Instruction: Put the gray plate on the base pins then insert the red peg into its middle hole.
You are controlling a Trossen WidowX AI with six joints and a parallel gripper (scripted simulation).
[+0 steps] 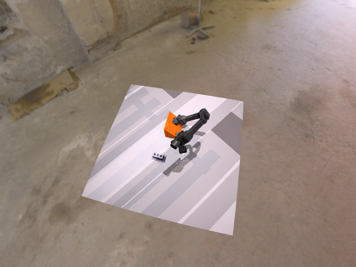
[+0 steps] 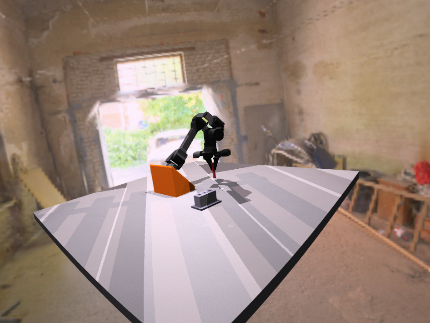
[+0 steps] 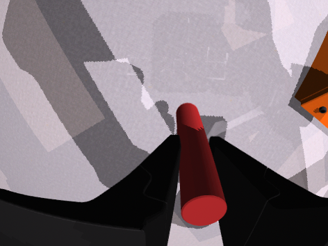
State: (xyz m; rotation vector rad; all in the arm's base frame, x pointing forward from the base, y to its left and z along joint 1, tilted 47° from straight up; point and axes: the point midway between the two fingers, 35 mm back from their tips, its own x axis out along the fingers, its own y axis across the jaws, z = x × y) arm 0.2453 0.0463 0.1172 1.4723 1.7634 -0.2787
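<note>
The red peg (image 2: 213, 172) (image 3: 198, 160) is held nearly upright between the fingertips. My gripper (image 2: 213, 168) (image 3: 193, 144) is shut on it, and the peg's lower end is above the table. The gray plate (image 1: 155, 154) (image 2: 207, 199), a block with three holes in a row on top, sits level on the base (image 1: 164, 159) (image 2: 217, 201), whose thin flange shows around it. The middle hole looks empty. The pins are too small to make out. Plate and base are out of the wrist view; the peg is right of the orange block in the exterior view.
The orange wedge-shaped block (image 1: 170, 126) (image 2: 164, 180) stands beside the arm's foot, left of the plate in the exterior view. Its corner (image 3: 320, 104) shows at the wrist view's right edge. Striped patterns and arm shadows lie across the table top (image 1: 135, 178) (image 2: 166, 257).
</note>
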